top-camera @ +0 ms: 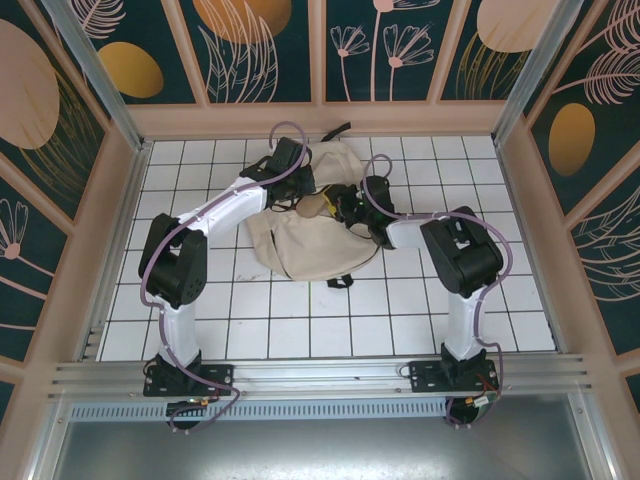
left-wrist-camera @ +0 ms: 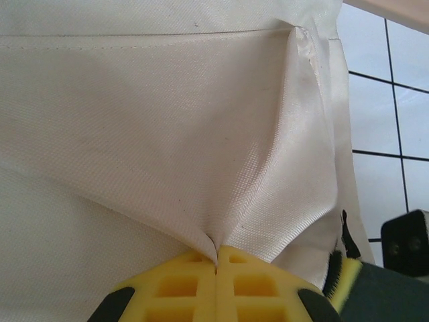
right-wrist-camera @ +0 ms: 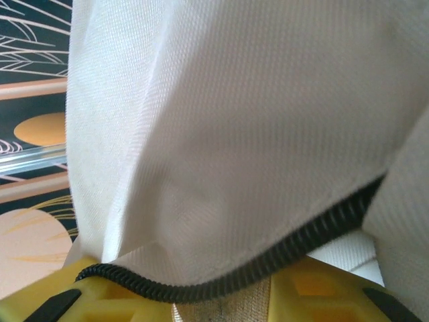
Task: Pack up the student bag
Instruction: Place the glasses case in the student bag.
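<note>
White gridded table (top-camera: 330, 320), beige student bag (top-camera: 300, 250)

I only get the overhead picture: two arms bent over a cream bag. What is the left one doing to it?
Observer: The left gripper is shut, pinching a fold of the student bag between its yellow fingers.
Operator: And the right one?
Observer: On the right gripper, the bag's edge with its dark zipper lies across both fingers.
Operator: Has it got hold?
Observer: I cannot tell; cloth covers the gap between them.
</note>
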Motion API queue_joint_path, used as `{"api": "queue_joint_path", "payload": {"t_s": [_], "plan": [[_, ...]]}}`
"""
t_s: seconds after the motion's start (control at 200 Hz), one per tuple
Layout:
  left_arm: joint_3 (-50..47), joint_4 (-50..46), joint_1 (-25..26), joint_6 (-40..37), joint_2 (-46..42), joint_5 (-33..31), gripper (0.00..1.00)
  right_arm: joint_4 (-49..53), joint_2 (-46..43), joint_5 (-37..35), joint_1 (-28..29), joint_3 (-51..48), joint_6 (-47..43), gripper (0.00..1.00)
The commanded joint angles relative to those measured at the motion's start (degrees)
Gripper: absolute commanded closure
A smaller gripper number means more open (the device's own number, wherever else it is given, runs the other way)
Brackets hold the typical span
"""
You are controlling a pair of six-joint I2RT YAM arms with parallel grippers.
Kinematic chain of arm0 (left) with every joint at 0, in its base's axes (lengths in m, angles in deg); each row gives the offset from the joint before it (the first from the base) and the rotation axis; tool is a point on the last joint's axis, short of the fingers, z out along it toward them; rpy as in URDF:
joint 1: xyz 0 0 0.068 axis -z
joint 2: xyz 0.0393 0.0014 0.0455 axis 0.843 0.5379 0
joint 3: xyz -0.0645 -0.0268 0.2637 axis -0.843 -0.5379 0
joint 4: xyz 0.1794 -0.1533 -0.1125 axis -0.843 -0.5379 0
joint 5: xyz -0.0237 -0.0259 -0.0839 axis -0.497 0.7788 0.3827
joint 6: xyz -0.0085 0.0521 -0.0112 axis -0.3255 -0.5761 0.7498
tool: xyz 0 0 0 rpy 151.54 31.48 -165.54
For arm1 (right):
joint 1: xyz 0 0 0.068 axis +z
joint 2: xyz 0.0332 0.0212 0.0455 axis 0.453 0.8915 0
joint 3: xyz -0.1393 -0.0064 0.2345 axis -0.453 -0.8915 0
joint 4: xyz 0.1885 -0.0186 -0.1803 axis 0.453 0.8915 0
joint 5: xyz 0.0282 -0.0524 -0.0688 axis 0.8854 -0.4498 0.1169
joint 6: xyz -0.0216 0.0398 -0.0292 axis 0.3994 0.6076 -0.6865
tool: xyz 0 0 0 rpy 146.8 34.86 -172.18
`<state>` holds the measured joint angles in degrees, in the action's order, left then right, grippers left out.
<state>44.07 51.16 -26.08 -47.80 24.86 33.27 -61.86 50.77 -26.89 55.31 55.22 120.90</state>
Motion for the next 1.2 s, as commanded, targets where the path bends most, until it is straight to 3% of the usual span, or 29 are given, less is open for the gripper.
{"api": "queue_joint_path", "payload": {"t_s": [0.0,0.06,0.15,0.22,0.34,0.485,0.741,0.931,1.016,1.196], "plan": [[2.1,-1.2,0.2,-0.8,-1.6,3.9,1.00,-5.2,1.6,-7.8,0.9,1.3,-1.7,0.68],[1.8,-1.2,0.2,-0.6,-1.9,4.8,1.00,-8.1,2.3,-9.4,1.1,1.0,-2.2,0.68],[1.2,-0.9,0.2,-0.1,-2.4,5.3,1.00,-20.1,4.1,-10.6,1.7,-0.9,-1.3,0.65],[0.9,-0.8,0.2,0.2,-2.5,5.2,1.00,-21.3,5.3,-10.6,2.1,0.7,-0.3,0.63],[0.7,-0.5,0.2,0.4,-2.7,4.7,1.00,-18.9,5.5,-10.1,2.6,2.3,0.0,0.58],[0.4,-0.5,0.1,0.4,-2.4,3.7,1.00,-5.5,1.7,-8.2,2.6,2.6,1.3,0.40],[0.1,0.3,-0.1,-0.4,-2.6,2.7,1.00,7.1,-6.3,-1.5,1.0,-2.5,0.5,0.39],[0.2,0.4,-0.2,-0.5,-2.3,2.9,1.00,10.3,-7.3,2.2,1.0,-3.6,-0.3,0.49],[0.3,0.5,-0.2,-0.5,-2.3,3.0,1.00,10.9,-6.4,2.8,1.2,-2.7,-0.6,0.62],[0.2,0.4,-0.1,-0.7,-2.3,3.1,1.00,10.3,-3.4,3.0,1.4,-0.8,-0.9,0.70]]}}
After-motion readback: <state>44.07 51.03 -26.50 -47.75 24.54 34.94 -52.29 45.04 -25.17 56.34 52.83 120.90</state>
